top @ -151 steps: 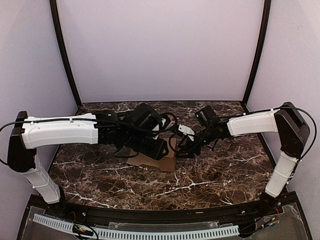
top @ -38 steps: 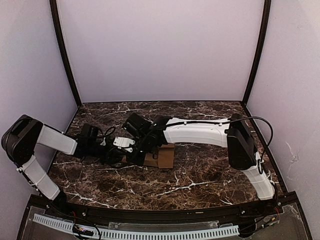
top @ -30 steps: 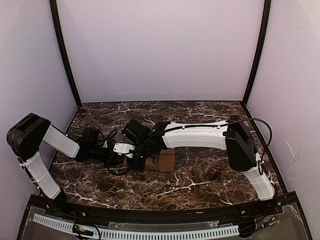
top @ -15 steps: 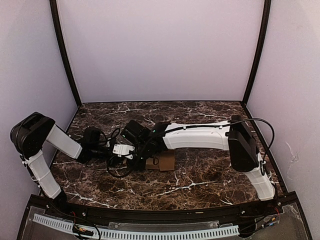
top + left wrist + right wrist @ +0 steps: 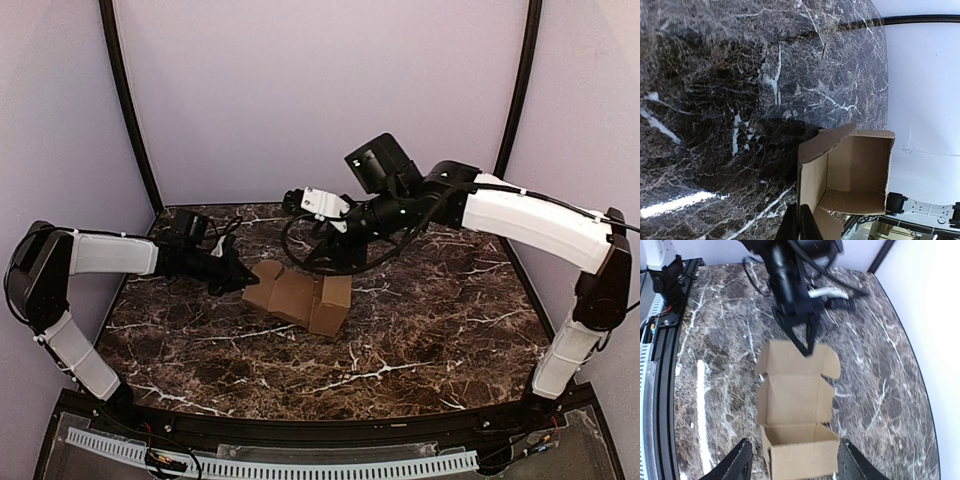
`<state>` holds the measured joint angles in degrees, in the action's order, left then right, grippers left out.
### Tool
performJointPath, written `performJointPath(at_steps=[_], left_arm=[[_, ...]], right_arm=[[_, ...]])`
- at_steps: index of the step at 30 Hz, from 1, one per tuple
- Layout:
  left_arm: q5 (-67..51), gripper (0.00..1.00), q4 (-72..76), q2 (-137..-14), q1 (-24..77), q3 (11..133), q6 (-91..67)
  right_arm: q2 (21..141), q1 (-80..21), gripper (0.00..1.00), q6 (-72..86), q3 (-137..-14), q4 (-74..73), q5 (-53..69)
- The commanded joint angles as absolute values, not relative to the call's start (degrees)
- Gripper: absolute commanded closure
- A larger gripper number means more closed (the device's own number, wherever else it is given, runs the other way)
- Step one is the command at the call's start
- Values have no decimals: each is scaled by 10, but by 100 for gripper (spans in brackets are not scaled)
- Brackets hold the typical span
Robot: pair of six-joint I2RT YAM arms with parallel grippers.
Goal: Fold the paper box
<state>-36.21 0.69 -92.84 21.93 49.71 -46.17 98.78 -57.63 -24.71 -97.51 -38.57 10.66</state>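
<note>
Paper box [image 5: 300, 295] is sitting mid-frame, walls up, lid [image 5: 797, 360] lying open and needing closing. Left claw [image 5: 232, 283] is pinching the lid's edge; right claw [image 5: 797, 462] is hanging above, open and empty.

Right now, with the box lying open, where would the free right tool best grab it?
Probably the upright end wall of the box, farthest from the lid, coming from above. It stands thin and free beside the open hollow, so one finger fits inside, one outside. The left tool pinches the lid's edge.
</note>
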Motion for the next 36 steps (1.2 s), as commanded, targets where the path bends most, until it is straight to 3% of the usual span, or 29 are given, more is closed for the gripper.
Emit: performJointPath(at_steps=[1,5,12,26,36], left_arm=[[-281,99,-219,-894,221,590,-314],[-225,99,-323,-893,223,660,-239],[-81,99,-464,-912,264,764,-119],[45,99,-557,-968,366,961,15],[128,98,-555,-1008,464,982,80]], right_arm=[[959,-481,42,-206,-871,-337,153],[937,-423,42,-200,-787,-284,176],[924,-406,42,-198,-727,-250,186],[924,-396,41,-197,-703,-246,190],[904,-358,38,-180,-684,-242,225]])
